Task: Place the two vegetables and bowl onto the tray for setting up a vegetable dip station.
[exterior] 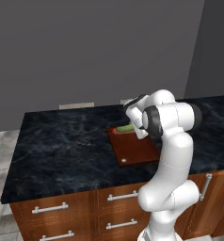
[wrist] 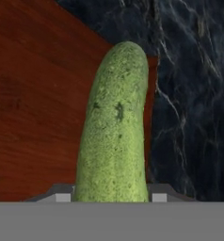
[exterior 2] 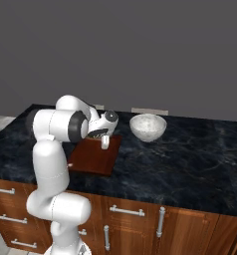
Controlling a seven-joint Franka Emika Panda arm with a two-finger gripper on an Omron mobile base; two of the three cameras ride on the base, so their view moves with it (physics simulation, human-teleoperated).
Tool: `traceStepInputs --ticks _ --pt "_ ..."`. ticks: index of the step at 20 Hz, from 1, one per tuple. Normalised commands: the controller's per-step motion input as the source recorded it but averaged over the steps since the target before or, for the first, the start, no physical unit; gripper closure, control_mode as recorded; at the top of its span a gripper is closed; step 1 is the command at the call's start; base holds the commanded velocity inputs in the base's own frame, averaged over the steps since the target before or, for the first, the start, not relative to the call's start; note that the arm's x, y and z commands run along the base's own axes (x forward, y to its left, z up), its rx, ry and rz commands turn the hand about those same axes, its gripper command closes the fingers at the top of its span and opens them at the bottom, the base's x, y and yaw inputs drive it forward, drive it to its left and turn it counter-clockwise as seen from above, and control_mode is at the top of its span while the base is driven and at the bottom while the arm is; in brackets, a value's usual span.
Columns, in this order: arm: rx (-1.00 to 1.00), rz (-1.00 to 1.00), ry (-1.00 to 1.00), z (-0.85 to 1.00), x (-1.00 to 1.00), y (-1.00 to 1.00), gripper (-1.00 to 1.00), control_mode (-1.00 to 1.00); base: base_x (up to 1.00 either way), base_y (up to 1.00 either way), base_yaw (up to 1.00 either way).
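In the hand view a green cucumber (wrist: 116,127) runs up the middle of the frame from the bottom edge, its lower end sitting between the tool's two finger tips (wrist: 63,196), which press against its sides; the tool (wrist: 108,197) stands about half open and is closed on the cucumber. Behind it the reddish-brown wooden tray (wrist: 34,103) fills the left of the frame, and the cucumber's rounded tip reaches past the tray's edge over the dark marbled worktop (wrist: 194,94) at right.

In the left base view the cucumber (exterior: 125,128) shows as a green sliver at the far end of the tray (exterior: 135,149), centre of the frame, just left of the tool (exterior: 140,132). Whether it rests on the board or hangs just above it cannot be told.

In the right base view the tool (exterior 2: 105,143) hangs over the tray's (exterior 2: 93,158) far end at centre left. A white speckled bowl (exterior 2: 148,127) sits on the worktop (exterior 2: 180,159) just right of the tray, apart from it.
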Motion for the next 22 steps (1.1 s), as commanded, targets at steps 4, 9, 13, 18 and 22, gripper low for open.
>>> traceStepInputs --ticks 4,9,13,18,22 --pt "0.0 0.0 0.0 -0.01 0.0 0.0 -1.0 -1.0 0.0 0.0 0.0" --pt "0.0 0.0 0.0 0.0 0.0 0.0 -1.0 -1.0 0.0 0.0 0.0" --pt "0.0 0.0 0.0 0.0 -0.11 0.0 -1.0 -1.0 0.0 0.0 0.0" --pt "0.0 0.0 0.06 0.05 -0.06 0.0 -1.0 -1.0 0.0 0.0 0.0" --pt "-0.01 0.0 0.13 0.16 -0.01 0.0 -1.0 -1.0 0.0 0.0 0.0"
